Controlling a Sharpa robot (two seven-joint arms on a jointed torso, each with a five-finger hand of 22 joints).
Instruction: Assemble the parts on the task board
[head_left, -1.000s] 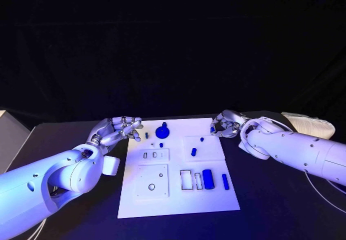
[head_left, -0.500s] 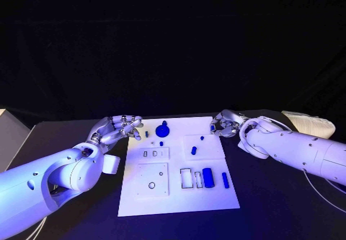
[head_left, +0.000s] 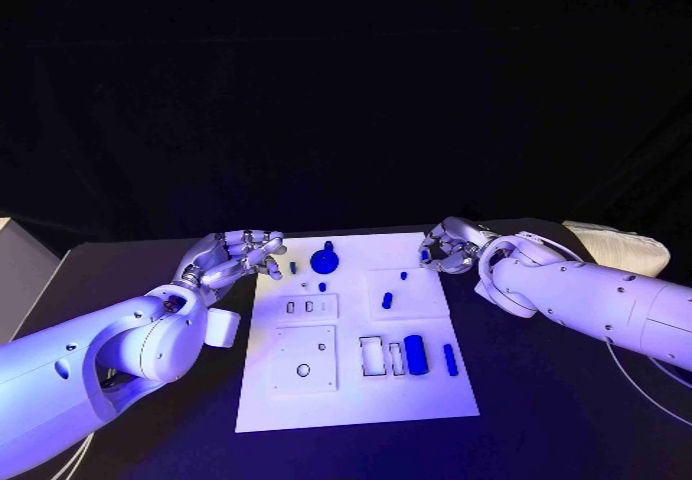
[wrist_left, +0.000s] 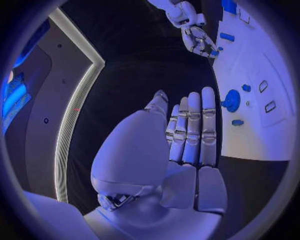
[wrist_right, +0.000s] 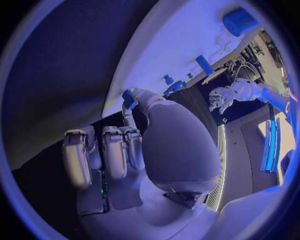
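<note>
Holding what looks like a small blue part (wrist_right: 128, 96) pinched at its fingertips, your right robot hand (head_left: 450, 250) hovers just beside the task board (head_left: 353, 400)'s far corner, while the left robot hand (head_left: 231, 257), empty and loosely spread, waits opposite.

Head camera looks down; both wrist cameras share the task board (head_left: 353, 330)
</note>
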